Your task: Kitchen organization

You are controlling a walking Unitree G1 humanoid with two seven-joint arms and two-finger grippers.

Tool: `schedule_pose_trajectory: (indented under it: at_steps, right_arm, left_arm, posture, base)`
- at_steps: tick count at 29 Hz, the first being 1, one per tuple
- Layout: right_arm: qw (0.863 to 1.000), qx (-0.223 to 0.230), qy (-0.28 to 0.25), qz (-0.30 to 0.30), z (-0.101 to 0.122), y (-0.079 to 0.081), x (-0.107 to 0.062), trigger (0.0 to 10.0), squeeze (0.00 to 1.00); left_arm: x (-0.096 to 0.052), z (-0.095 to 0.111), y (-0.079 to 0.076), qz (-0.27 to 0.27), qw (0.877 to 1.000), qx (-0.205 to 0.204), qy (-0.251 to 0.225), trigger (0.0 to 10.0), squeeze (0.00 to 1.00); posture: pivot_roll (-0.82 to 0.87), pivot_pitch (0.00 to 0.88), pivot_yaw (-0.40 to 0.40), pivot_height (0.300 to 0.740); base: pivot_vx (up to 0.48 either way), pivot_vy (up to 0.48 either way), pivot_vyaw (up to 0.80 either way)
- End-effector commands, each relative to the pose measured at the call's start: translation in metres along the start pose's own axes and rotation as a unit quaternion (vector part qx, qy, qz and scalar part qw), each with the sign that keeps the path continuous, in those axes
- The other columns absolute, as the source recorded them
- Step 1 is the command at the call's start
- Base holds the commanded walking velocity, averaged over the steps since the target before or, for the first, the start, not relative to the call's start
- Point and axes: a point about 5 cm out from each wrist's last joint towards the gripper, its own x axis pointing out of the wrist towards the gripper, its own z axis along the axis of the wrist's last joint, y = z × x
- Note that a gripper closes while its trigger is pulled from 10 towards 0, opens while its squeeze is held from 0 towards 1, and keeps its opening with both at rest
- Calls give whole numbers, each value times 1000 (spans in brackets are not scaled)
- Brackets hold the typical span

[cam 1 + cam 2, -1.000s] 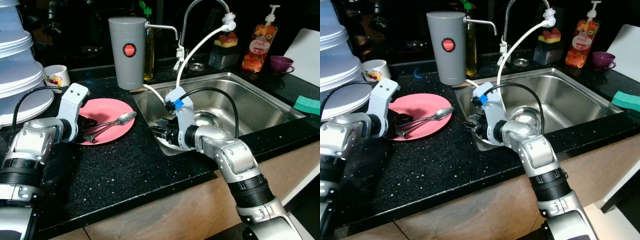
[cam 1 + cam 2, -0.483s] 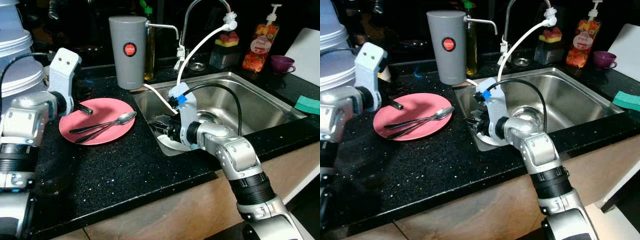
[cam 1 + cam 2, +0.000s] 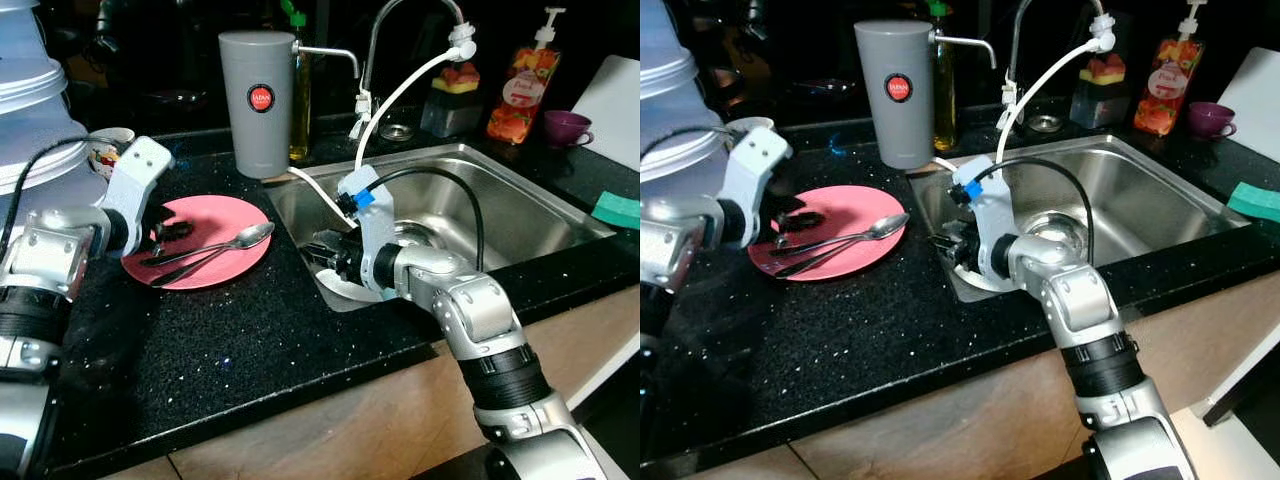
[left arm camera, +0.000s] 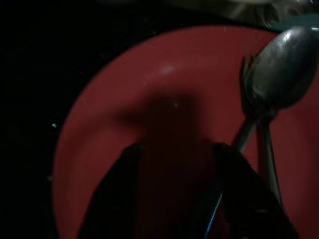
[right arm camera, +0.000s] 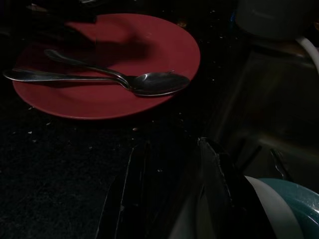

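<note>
A pink plate (image 3: 215,270) lies on the black counter left of the sink, with a spoon (image 3: 245,237) and a fork (image 3: 185,268) across it. My left gripper (image 3: 172,231) hovers low over the plate's left part near the handles, open, with nothing between its fingers; its wrist view shows the plate (image 4: 164,74) and spoon bowl (image 4: 284,69) just ahead. My right gripper (image 3: 325,253) stands open at the sink's left rim, pointing toward the plate. A white and teal dish (image 3: 345,290) lies right beside its fingers (image 5: 214,164).
A steel sink (image 3: 500,200) with faucet (image 3: 400,20) and white hose is on the right. A grey canister (image 3: 257,100) stands behind the plate. A mug (image 3: 110,150) and stacked white containers (image 3: 40,100) are at the left. Soap bottle (image 3: 517,85), purple cup (image 3: 563,127) and green sponge (image 3: 615,208) sit far right.
My left gripper lifted off the plate and went back left, then came down again over the plate's left part. The right arm has barely moved.
</note>
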Motion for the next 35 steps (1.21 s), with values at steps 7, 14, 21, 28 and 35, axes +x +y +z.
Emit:
schedule_pose_trajectory:
  at_steps: [7,14,21,28,35]
  right_arm:
    - [1000,15,5,-2,-4,-2,0,10000,0]
    - [1000,14,6,-4,-3,-3,-2,10000,0]
    - [1000,13,7,-6,-4,-3,-4,10000,0]
    - [1000,15,8,-8,-5,-2,-5,10000,0]
    - [1000,15,8,-8,-6,-1,-6,10000,0]
  left_arm:
    - [4,12,6,-14,999,47,9,10000,0]
    - [10,13,6,-22,997,76,18,10000,0]
    - [15,10,5,-28,995,94,33,10000,0]
    - [25,9,-6,-74,992,102,28,10000,0]
    - [29,6,-9,-88,988,117,42,10000,0]
  posture:
    - [-19,30,13,740]
    - [-24,30,15,740]
    - [-28,29,24,740]
    - [-31,24,27,740]
    - [-31,21,27,740]
  base:
    - [0,0,0]
    - [0,0,0]
    - [0,0,0]
    - [0,0,0]
    - [0,0,0]
